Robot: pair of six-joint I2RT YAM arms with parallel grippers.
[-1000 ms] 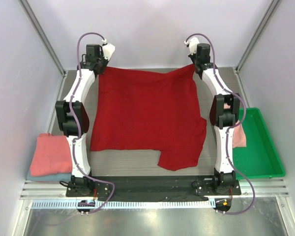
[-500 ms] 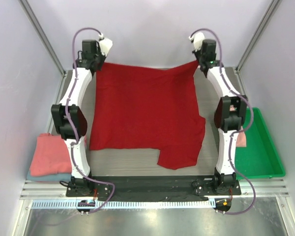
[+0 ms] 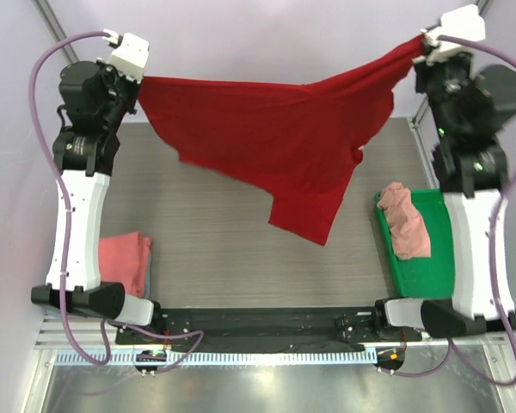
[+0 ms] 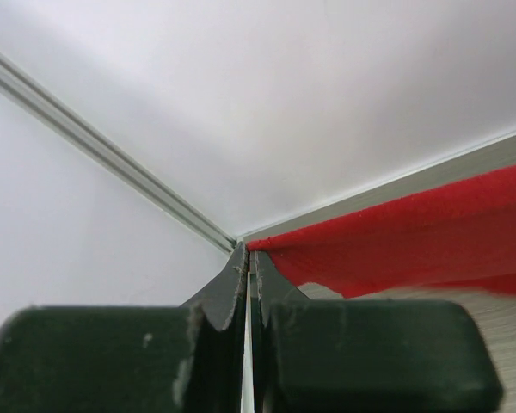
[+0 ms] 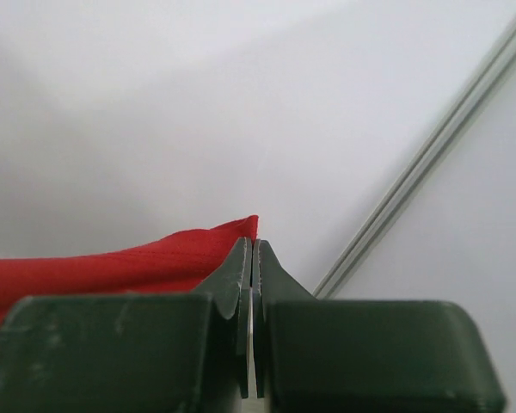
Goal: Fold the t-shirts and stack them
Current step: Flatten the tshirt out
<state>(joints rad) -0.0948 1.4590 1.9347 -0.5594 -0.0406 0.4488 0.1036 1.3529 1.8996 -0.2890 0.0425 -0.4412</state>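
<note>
The deep red t-shirt (image 3: pixel 275 142) hangs in the air above the desk (image 3: pixel 224 249), stretched between both arms. The left gripper (image 3: pixel 140 77), at 10 o'clock in the top view, is clenched on 1 corner of the cloth. The right gripper (image 3: pixel 423 40), at 2 o'clock, is clenched on the opposite corner. Both wrist views show the jaws closed, with only a thin edge of red cloth pinched at the tips.

The upper edge sags between the 2 grips. 1 sleeve hangs lowest, on the 3 o'clock side of centre. A folded salmon-pink t-shirt (image 3: pixel 125 258) lies at 8 o'clock. A crumpled salmon-pink t-shirt (image 3: pixel 408 224) rests in the green tray (image 3: pixel 434 267) at 4 o'clock.

Probable faults from this position:
1. Slip. Each grip holds little cloth, so a sharp pull apart could free 1 corner and drop that side.
2. Creasing. If the shirt is lowered while slack, the dangling sleeve is likely to land first and fold under the body.
3. Snagging. A low pass toward 4 o'clock could drag the sleeve across the tray.
</note>
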